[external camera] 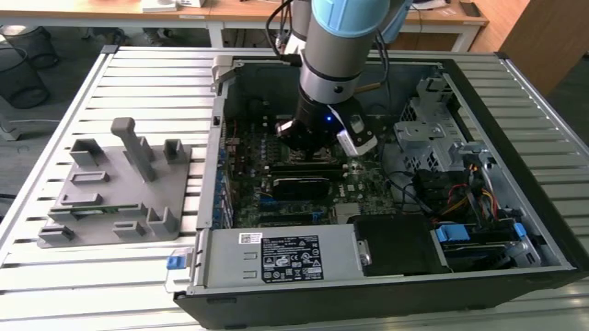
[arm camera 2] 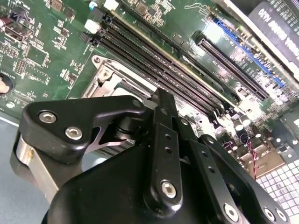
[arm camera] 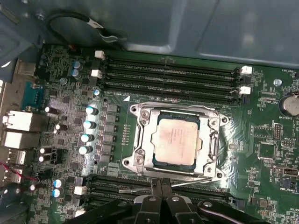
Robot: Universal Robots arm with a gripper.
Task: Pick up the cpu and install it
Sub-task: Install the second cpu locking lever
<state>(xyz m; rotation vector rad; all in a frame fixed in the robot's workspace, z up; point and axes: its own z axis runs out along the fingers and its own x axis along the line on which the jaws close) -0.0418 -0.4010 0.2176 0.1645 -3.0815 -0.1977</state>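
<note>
Your gripper [arm camera: 161, 186] hangs low over the motherboard [arm camera: 60, 93] inside the open computer case [external camera: 478, 76]; its two fingers are pressed together with nothing between them. The cpu [arm camera: 176, 140] lies flat in its socket [arm camera: 140, 154], inside the metal frame, at 12 o'clock from the fingertips and just beside them in the first wrist view. Judged from this, you have the chip seated; whether the frame is latched I cannot tell. Print on the chip's lid is too faint to read, and I leave other labels unread. The grey fixture tray [external camera: 120, 186] sits well apart, outside the case.
</note>
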